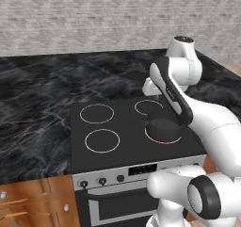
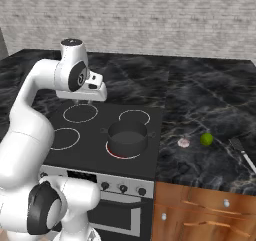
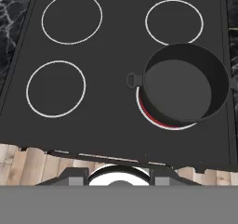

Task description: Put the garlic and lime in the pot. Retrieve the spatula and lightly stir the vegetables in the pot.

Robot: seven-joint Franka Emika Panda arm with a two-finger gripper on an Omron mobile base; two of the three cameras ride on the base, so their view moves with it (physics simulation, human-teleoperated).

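The robot's pincer (image 2: pixel 82 101) hangs high over the stove (image 2: pixel 90 145), above its front part. It holds nothing. I cannot tell if it is wide or narrow, because its tips are too small to make out.

The pot (image 2: pixel 127 137) sits on the front right burner, and a red ring (image 2: pixel 120 155) peeks out under it, so that burner looks hot. In the hand view the pot (image 3: pixel 186 83) is at about 3 o'clock and it is empty inside.

The garlic (image 2: pixel 184 142) and the lime (image 2: pixel 206 139) lie on the dark table (image 2: pixel 210 100) to the right of the stove. In the right base view they are at about 3 o'clock from the pot. They sit near each other but do not touch. The spatula (image 2: pixel 243 154) lies farther right, near the table's front edge, at about 4 o'clock from the lime.

I think nothing is done yet. The arm must first swing far to the right to reach the garlic or the lime.

What could go wrong? Both are small and round. The lime is smooth, so a poke from one finger could make it roll away, maybe off the table. The garlic is lumpy, so it could slip out of a bad grip. They are close together, so grabbing one could bump the other. The pot is fairly deep, but a drop from high up could still bounce out onto the hot burner.
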